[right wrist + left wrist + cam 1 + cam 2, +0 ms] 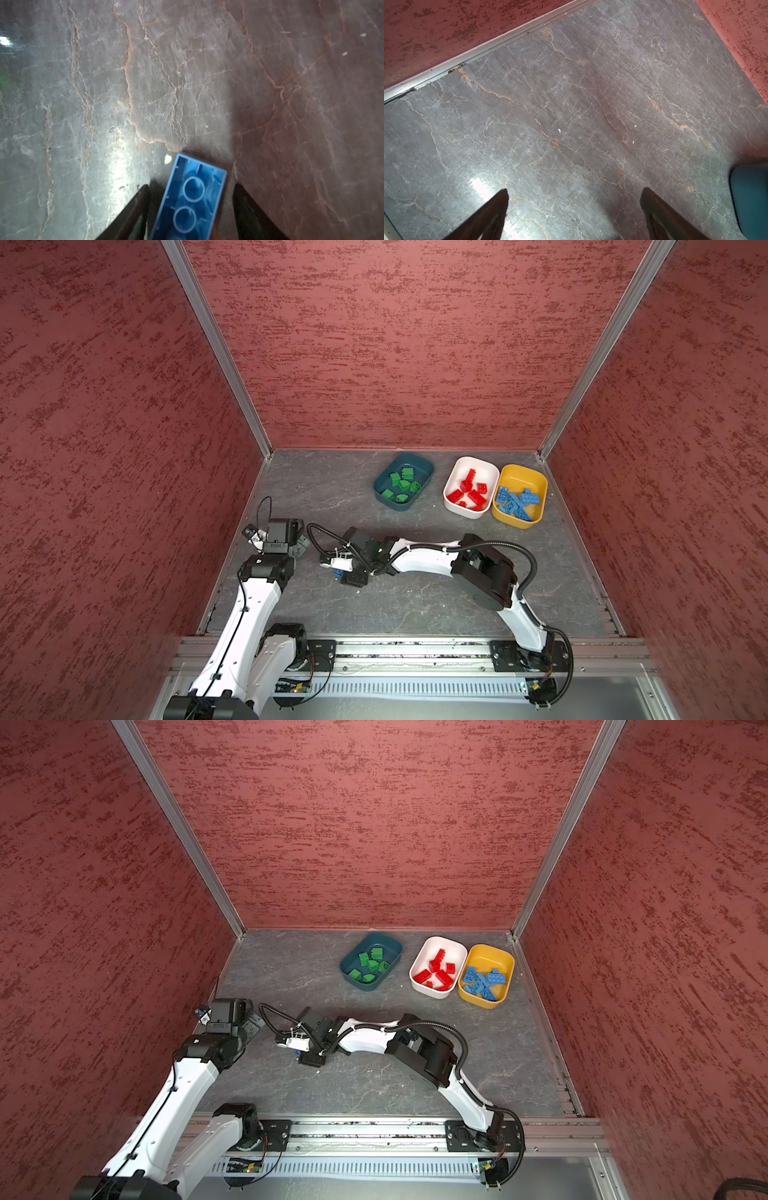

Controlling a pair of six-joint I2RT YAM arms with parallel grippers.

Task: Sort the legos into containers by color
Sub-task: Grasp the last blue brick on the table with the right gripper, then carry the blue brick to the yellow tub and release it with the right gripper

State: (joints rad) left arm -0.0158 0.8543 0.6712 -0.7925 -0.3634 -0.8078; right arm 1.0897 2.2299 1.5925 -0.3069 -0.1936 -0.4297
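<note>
Blue brick (191, 199) between the right gripper's (191, 185) half-closed jaws, gaps either side.
Left gripper (574, 190) gapes empty; teal tub (426, 469) holds green legos (401, 485), white tub (465, 466) red, yellow tub (521, 477) blue.

Containers (459, 472) rear right on table (415, 605), legos (473, 499) inside.

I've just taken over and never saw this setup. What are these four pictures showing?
Two robot arms with two-finger grippers work on a grey table. The two wide pictures come from two overhead cameras; each close-up comes from a camera on an arm's wrist. At the back, a teal tub holds green bricks, a white tub red bricks, a yellow tub blue bricks. The left gripper hangs open over bare table. The right gripper straddles one blue brick lying hollow side up; gaps show on both sides, so it is not gripped yet.
</note>
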